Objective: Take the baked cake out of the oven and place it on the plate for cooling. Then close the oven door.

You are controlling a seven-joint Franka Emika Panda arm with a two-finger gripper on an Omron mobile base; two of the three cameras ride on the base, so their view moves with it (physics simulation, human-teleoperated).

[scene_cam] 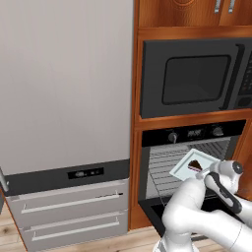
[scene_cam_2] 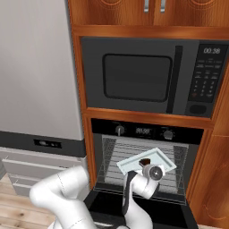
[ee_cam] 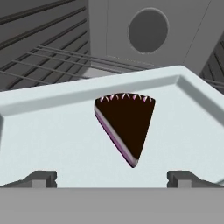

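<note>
1. My fingertips [ee_cam: 43, 178] stand wide apart at the bottom of the hand view, one at lower left, one at lower right, released and holding nothing; my gripper [ee_cam: 112, 179] faces into the oven [scene_cam_2: 147, 161].
2. Between and just above the tips lies a pale tray [ee_cam: 52, 131], its near edge right at my fingers; I cannot tell whether they touch it.
3. On the tray's middle sits the cake [ee_cam: 127, 124], a dark wedge with a purple side, its point toward me.
4. Behind the tray, in the upper part of the hand view, are wire racks [ee_cam: 48, 57] and a round fan disc [ee_cam: 148, 29].
5. In the right base view the tray sits tilted at the oven's mouth, centre-low, and the oven door [scene_cam_2: 107, 205] hangs open below.
6. Above the oven is a microwave [scene_cam_2: 138, 76]; at left, a grey fridge [scene_cam_2: 31, 67].
</note>
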